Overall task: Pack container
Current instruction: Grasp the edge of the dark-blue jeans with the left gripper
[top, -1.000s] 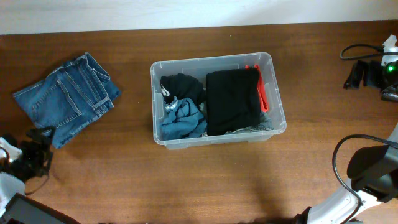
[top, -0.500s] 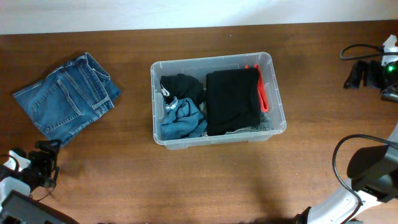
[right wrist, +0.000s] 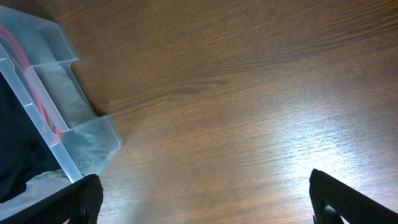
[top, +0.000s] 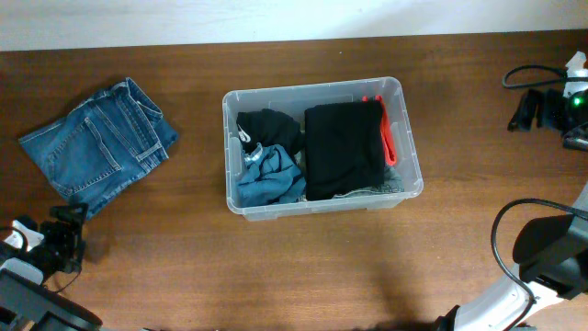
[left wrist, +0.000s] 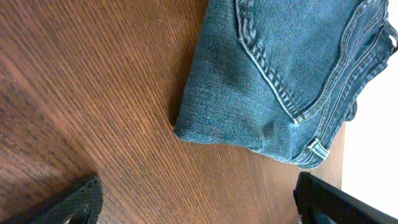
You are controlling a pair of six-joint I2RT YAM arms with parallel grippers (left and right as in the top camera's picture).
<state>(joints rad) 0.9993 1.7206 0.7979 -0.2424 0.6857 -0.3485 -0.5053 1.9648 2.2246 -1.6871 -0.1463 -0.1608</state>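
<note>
Starting overhead: finding the container (top: 322, 204) at the middle of the worktop (top: 184, 257), open-topped and part filled, with a black folded garment (top: 342, 152) across its 3 o'clock half, a red strip (top: 387, 133) tucked along that wall, a rumpled teal cloth (top: 268, 176) at 7 o'clock and a dark bundle (top: 271, 129) at 11 o'clock. Spotting folded jeans (top: 96, 147) well apart from it at 9 o'clock, flat on the wood, most likely the next thing due inside. Placing the left pincer (top: 67, 219) at 8 o'clock of the frame, near the jeans' lower corner, touching nothing. Seeing the right arm (top: 551, 253) at 4 o'clock, its tips at 3 o'clock.

Moving to the left wrist view: seeing that pincer spread wide, one dark finger (left wrist: 78, 199) at 7 o'clock and the other at 5 o'clock, with only bare wood between. Facing the jeans' folded corner at 12 to 1 o'clock, which suggests a line-up for a pinch on that thick edge, where stacked layers should lift together rather than unfold.

Ending at the right wrist view: finding the right pincer (right wrist: 205, 202) likewise spread and empty, tips at 7 and 5 o'clock, with a corner of the container at 9 o'clock and the red strip showing through its clear wall. Reading this as parked beside the bin, perhaps to stay clear of the drop path
</note>
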